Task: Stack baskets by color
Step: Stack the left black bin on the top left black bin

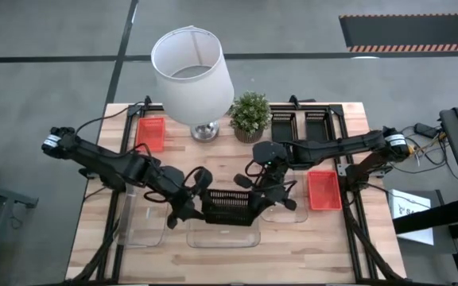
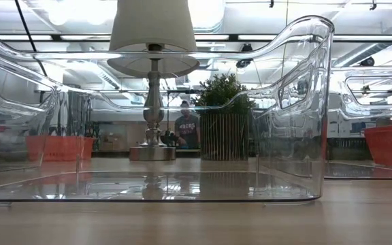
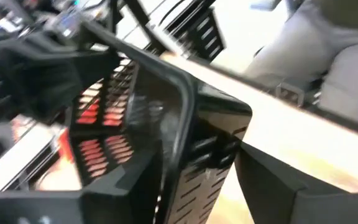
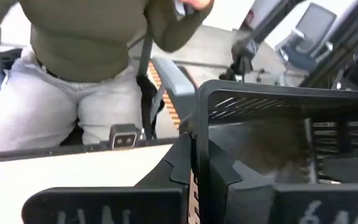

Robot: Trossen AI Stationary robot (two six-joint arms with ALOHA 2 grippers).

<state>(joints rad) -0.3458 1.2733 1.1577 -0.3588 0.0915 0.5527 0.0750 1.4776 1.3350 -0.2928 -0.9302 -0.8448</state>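
Observation:
A black slatted basket (image 1: pixel 229 208) hangs between my two grippers, above a clear basket (image 1: pixel 223 232) near the table's front edge. That clear basket (image 2: pixel 155 184) holds nothing in the low view. My right gripper (image 1: pixel 256 199) is shut on the black basket's right end. My left gripper (image 1: pixel 196 205) is open, with its fingers on either side of the basket's left end wall (image 3: pixel 188 130). Two red baskets (image 1: pixel 153 133) (image 1: pixel 323 191) rest flat on the table, at the far left and at the right. My left gripper: a strip of table shows between the end wall and one finger (image 3: pixel 291 186); whether the other finger touches the wall, I cannot tell. My right gripper pinches the black basket's right end wall (image 4: pixel 199 130), one finger inside and one outside. The fingers come roughly level from the table's right. The basket is lifted clear, about level.
A white lampshade on its lamp (image 1: pixel 193 75) and a potted plant (image 1: pixel 250 115) stand at the back middle. Two black baskets (image 1: pixel 299 125) sit behind the right arm. More clear baskets (image 1: pixel 145 221) (image 1: pixel 283 205) flank the front one. A person (image 4: pixel 73 68) stands beyond the table.

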